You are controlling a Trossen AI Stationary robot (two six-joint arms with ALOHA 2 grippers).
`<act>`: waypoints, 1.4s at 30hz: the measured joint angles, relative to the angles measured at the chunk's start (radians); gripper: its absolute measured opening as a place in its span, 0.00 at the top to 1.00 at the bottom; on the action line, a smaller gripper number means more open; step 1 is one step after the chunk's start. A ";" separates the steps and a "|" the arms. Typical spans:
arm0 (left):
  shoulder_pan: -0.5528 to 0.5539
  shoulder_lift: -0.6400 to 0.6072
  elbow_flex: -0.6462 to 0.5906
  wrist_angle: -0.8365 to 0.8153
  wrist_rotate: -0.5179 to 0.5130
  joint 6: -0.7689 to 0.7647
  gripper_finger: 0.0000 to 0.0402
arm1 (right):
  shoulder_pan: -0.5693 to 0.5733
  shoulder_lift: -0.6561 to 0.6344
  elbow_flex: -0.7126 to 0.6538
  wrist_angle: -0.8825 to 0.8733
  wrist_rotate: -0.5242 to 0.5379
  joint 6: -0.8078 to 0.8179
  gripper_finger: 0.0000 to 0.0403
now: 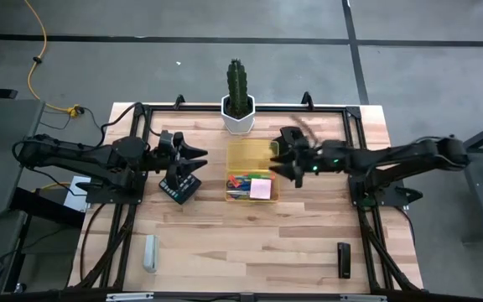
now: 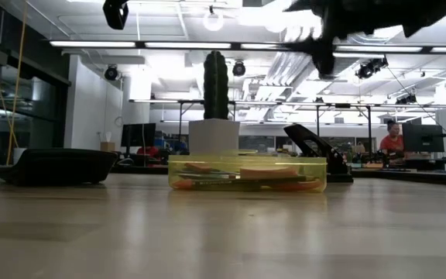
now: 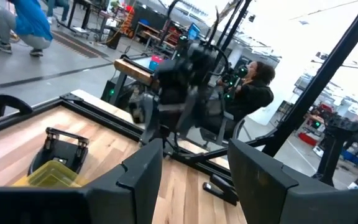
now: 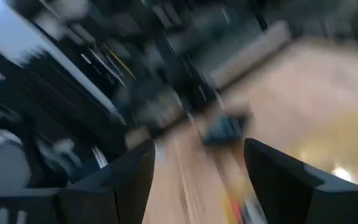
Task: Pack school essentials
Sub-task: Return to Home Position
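Right gripper (image 1: 283,159), my fingers apart and empty, raised over the yellow box's (image 1: 243,155) right rim, pink sticky-note pad (image 1: 261,189) inside, left gripper (image 1: 196,159) likewise apart, left of the box.

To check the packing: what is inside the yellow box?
The yellow transparent plastic box holds a square pink sticky-note pad and mixed green, red, orange pieces; things under them are covered.

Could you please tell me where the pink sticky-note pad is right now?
The pink sticky-note pad lies inside the yellow box at mid-table in the high view, in its right-hand corner away from the cactus.
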 joint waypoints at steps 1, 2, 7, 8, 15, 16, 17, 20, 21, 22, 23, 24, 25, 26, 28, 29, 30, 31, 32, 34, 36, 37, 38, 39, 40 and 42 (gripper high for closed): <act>0.000 0.000 0.000 0.003 -0.001 0.000 0.58 | -0.004 -0.015 -0.002 0.055 0.000 -0.035 0.40; 0.000 0.000 0.000 0.005 -0.003 0.000 0.58 | -0.005 -0.026 -0.002 0.113 0.001 -0.083 0.40; 0.000 0.000 0.000 0.005 -0.004 0.000 0.58 | -0.004 -0.051 0.058 0.200 0.000 -0.421 0.40; 0.000 0.000 0.000 0.005 -0.004 0.000 0.58 | -0.004 -0.052 0.072 0.195 -0.001 -0.452 0.40; 0.000 0.000 0.000 0.003 -0.006 0.000 0.58 | -0.004 -0.052 0.131 0.100 -0.001 -0.481 0.40; 0.000 0.000 0.000 0.003 -0.007 0.001 0.58 | -0.004 -0.052 0.134 0.089 -0.001 -0.481 0.40; 0.000 0.000 0.000 0.003 -0.007 0.008 0.58 | -0.004 -0.052 0.135 0.084 -0.002 -0.480 0.40; 0.000 0.000 0.000 0.003 -0.008 0.042 0.58 | -0.004 -0.051 0.135 0.076 -0.003 -0.477 0.40; 0.000 0.000 0.000 0.004 -0.017 0.052 0.58 | -0.004 -0.051 0.135 0.077 -0.003 -0.477 0.40; 0.000 0.000 0.000 0.004 -0.029 0.060 0.58 | -0.004 -0.051 0.135 0.077 -0.003 -0.477 0.40; 0.000 0.000 0.000 0.004 -0.038 0.064 0.58 | -0.004 -0.051 0.135 0.077 -0.003 -0.477 0.40; 0.000 0.000 0.000 0.003 -0.038 0.074 0.58 | -0.004 -0.051 0.135 0.077 -0.003 -0.477 0.40; 0.002 0.000 0.000 0.001 -0.036 0.091 0.58 | -0.004 -0.051 0.135 0.077 -0.003 -0.477 0.40; 0.009 -0.002 0.000 -0.004 -0.027 0.114 0.58 | -0.004 -0.051 0.135 0.077 -0.003 -0.476 0.40; 0.030 -0.029 -0.001 -0.037 -0.003 0.157 0.60 | -0.004 -0.051 0.135 0.074 -0.003 -0.463 0.40; 0.046 -0.045 -0.001 -0.046 0.010 0.171 0.62 | -0.004 -0.051 0.135 0.072 -0.003 -0.454 0.40; 0.065 -0.062 0.001 -0.060 0.026 0.181 0.64 | -0.004 -0.051 0.135 0.065 -0.003 -0.450 0.40; 0.084 -0.081 0.001 -0.088 0.045 0.191 0.67 | -0.004 -0.051 0.135 0.055 -0.004 -0.451 0.40; 0.106 -0.102 0.000 -0.118 0.065 0.208 0.71 | -0.004 -0.051 0.135 0.046 -0.004 -0.451 0.40; 0.145 -0.144 0.000 -0.165 0.096 0.246 0.80 | -0.004 -0.051 0.135 0.026 -0.004 -0.451 0.40; 0.176 -0.184 0.000 -0.214 0.101 0.275 0.91 | -0.004 -0.051 0.135 0.009 -0.004 -0.451 0.40; 0.189 -0.200 0.000 -0.236 0.101 0.285 0.95 | -0.004 -0.051 0.135 0.004 -0.004 -0.451 0.40; 0.199 -0.213 -0.001 -0.248 0.101 0.289 0.98 | -0.004 -0.051 0.135 0.001 -0.004 -0.451 0.40; 0.207 -0.227 -0.010 -0.247 0.100 0.288 0.98 | -0.004 -0.051 0.135 -0.001 -0.004 -0.451 0.40; 0.209 -0.238 -0.026 -0.237 0.096 0.281 0.98 | -0.004 -0.051 0.135 -0.002 -0.004 -0.451 0.40; 0.206 -0.257 -0.082 -0.174 0.096 0.257 0.99 | -0.004 -0.051 0.135 0.000 -0.004 -0.451 0.40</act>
